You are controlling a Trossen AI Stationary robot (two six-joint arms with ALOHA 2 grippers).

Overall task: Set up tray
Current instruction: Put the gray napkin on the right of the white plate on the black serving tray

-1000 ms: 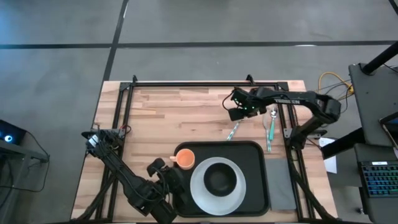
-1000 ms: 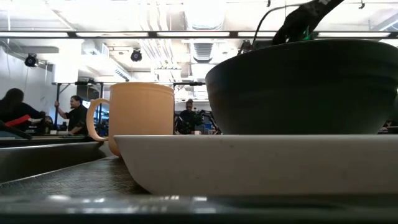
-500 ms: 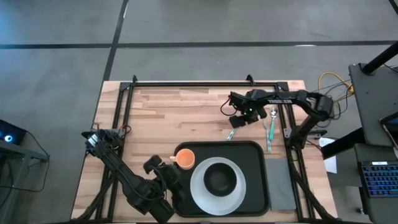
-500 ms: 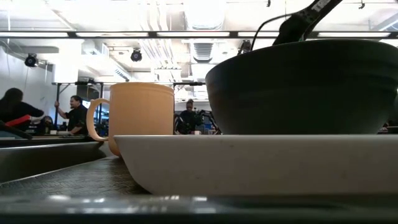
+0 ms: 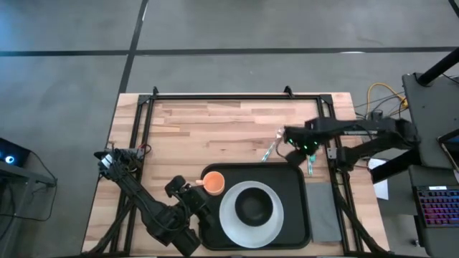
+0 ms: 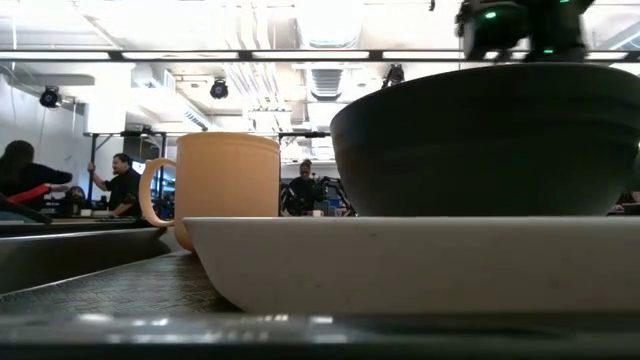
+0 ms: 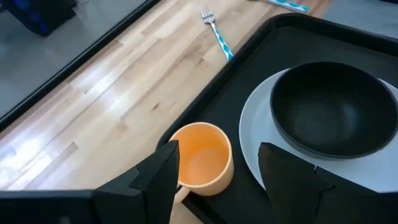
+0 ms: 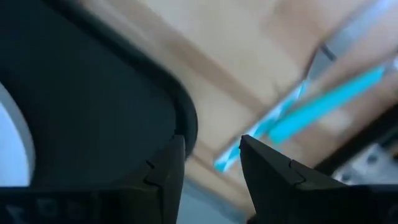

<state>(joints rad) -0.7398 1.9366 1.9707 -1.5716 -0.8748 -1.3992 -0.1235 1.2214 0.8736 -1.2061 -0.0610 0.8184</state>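
- Wooden planks make up the bench (image 5: 208, 125), framed by black rails and standing on a grey floor.
- Nearest the front edge, the left gripper (image 7: 214, 171) hangs just outside the tray's left end with its fingers half open and holding nothing; between them, in the left wrist view, sits the orange mug (image 7: 202, 158).
- Along the front of the bench lies the tray (image 5: 294, 218), black with a raised rim. It carries the mug (image 5: 214, 182) at its left rear corner and a white plate (image 5: 231, 215) in the middle.
- On the plate stands a black bowl (image 5: 253, 206).
- Just right of the tray, a grey napkin (image 5: 325, 209) lies flat on the wood.
- Behind the tray's right rear corner hovers the right gripper (image 8: 211, 162), its fingers partly apart and empty, above a spoon with a teal handle (image 5: 310, 162).
- Left of that gripper a fork with a teal handle (image 5: 269, 150) lies aslant on the bare wood, just behind the tray's rear rim.
- Beyond the bench, the low view shows people (image 6: 120, 185) far back in the room.
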